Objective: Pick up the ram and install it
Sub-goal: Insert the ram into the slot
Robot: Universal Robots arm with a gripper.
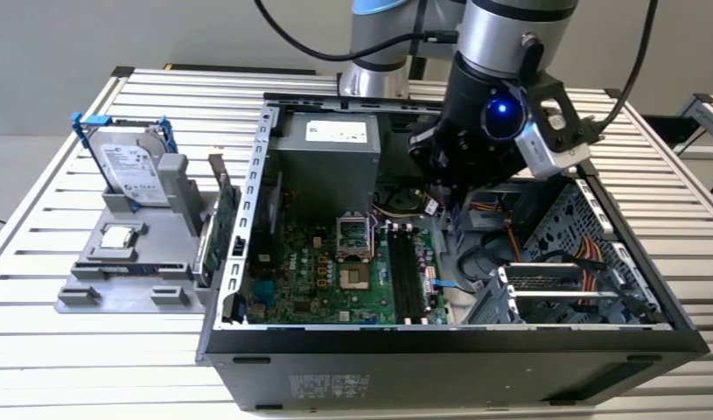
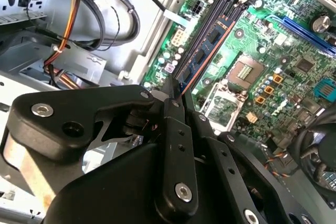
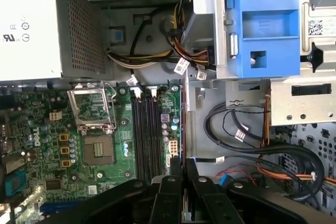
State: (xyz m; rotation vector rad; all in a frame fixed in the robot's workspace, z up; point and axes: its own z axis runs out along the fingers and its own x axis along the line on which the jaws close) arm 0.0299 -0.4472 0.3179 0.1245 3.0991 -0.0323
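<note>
the slatted metal table [image 1: 87, 350] in the exterior view is the landmark: pale, ribbed with long parallel bars, evenly lit with soft shadows. behind the table rises a plain grey wall [image 1: 157, 35], bare and matte. beside the table, on the exterior view's left, a strip of grey floor [image 1: 6, 175] shows, crossed by a thin dark cable. past the table's far corner on the exterior view's right stands part of another slatted metal frame [image 1: 709, 118].
</note>
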